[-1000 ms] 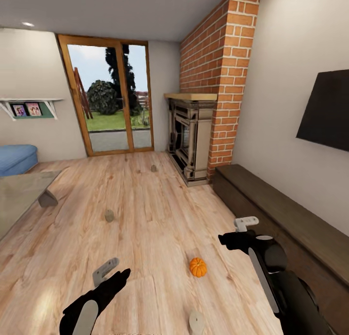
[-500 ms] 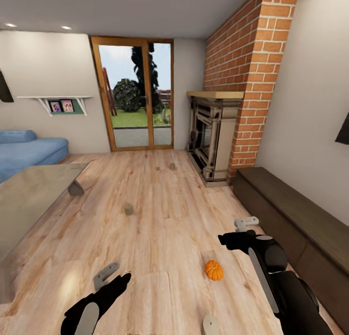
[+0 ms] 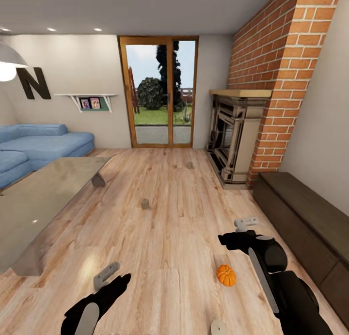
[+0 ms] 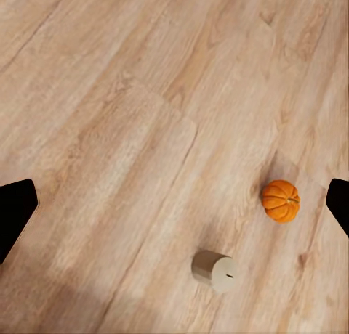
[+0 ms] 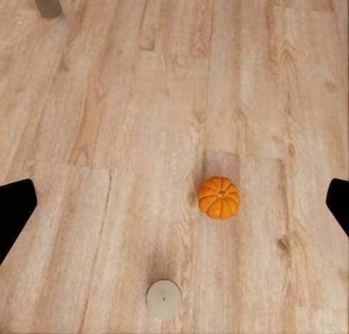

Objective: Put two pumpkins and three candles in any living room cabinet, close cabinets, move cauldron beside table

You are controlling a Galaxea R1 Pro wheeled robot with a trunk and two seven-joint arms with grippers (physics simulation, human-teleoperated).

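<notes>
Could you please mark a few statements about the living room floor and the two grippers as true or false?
1. A pumpkin lies on the wooden floor. True.
2. The right gripper holds the pumpkin. False: it is open and empty, above the floor.
3. Three candles stand on the floor: near, middle, far. True.
4. The cabinet has a front pulled out. False: its fronts look shut.
5. The left gripper holds a candle. False: it is open and empty.

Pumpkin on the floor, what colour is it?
Bright orange pumpkin, clearest in the right wrist view.
</notes>
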